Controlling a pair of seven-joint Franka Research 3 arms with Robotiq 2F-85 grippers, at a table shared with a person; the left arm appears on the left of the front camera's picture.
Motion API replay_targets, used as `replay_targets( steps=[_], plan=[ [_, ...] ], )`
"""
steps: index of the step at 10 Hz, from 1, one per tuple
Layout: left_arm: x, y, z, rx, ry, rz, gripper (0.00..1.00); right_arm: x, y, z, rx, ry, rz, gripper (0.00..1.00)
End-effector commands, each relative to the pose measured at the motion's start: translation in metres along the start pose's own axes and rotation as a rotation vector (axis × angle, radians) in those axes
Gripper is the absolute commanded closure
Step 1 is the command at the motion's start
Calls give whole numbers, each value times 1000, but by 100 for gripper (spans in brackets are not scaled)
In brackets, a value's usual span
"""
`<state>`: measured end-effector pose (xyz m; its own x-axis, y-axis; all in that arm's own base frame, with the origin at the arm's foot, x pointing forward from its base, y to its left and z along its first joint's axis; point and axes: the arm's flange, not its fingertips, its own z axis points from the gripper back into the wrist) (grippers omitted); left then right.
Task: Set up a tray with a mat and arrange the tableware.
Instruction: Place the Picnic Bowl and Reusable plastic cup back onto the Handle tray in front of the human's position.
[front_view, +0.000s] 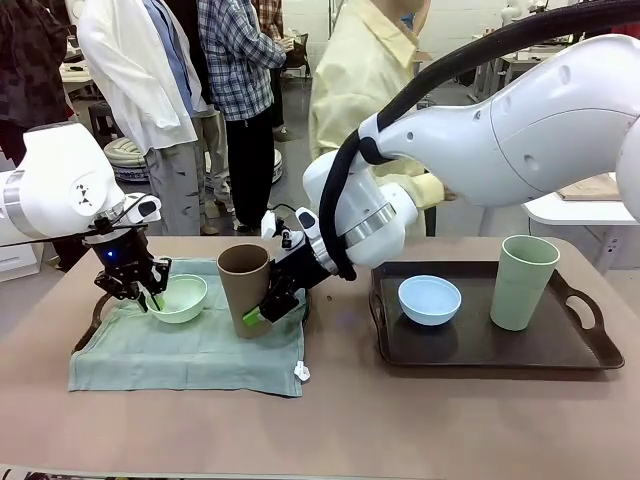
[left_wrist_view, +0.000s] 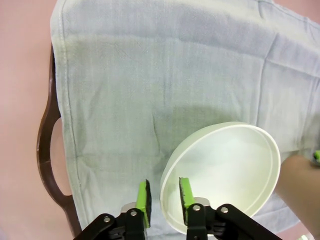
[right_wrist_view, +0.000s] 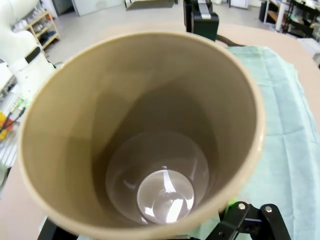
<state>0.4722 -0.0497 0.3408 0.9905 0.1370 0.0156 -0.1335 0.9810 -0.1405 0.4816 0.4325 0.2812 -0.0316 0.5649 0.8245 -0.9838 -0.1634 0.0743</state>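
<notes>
Left fingers (left_wrist_view: 186, 196): slightly parted astride the left rim of the green bowl, one pad inside and one outside. The outer pad stands just clear of the rim.
Green bowl (front_view: 182, 297): upright on the left part of the mat.
Right fingers (front_view: 255, 317): spread wide on either side of the brown cup's lower part. I cannot tell whether they press it.
Brown cup (front_view: 245, 285): mouth up and leaning a little, on the right part of the mat.
Mat (front_view: 190, 350): pale green cloth spread over the left tray, its near edge on the bench (front_view: 400, 420).
Left tray (front_view: 95, 312): a brown handle shows at the mat's left edge.
Right tray (front_view: 480, 345): dark, on the right of the bench.
Blue bowl (front_view: 430, 300): upright in the right tray's left half.
Green cup (front_view: 522, 282): upright in the right tray, right of the blue bowl and apart from it.
Person (front_view: 360, 70): in a yellow coat at the far side.
</notes>
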Motion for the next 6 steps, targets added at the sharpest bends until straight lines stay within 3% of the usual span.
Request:
replay_targets(
  steps=[1,2,3,4,5,6],
  plan=[
    [-3,4,9,22,10,8,63,7,15,17,-47,80,10,0],
    [-5,7,12,23,12,9,0,7,20,28,-66,110,2,0],
    [-5,10,16,25,12,4,44,5,25,42,-92,124,-18,0],
    [-7,12,22,31,14,-2,0,4,31,57,-114,136,-44,0],
    [-11,13,31,46,20,-9,24,4,39,71,-137,156,-79,0],
    [-16,12,42,68,15,-21,0,4,47,88,-166,182,-137,0]
  ],
)
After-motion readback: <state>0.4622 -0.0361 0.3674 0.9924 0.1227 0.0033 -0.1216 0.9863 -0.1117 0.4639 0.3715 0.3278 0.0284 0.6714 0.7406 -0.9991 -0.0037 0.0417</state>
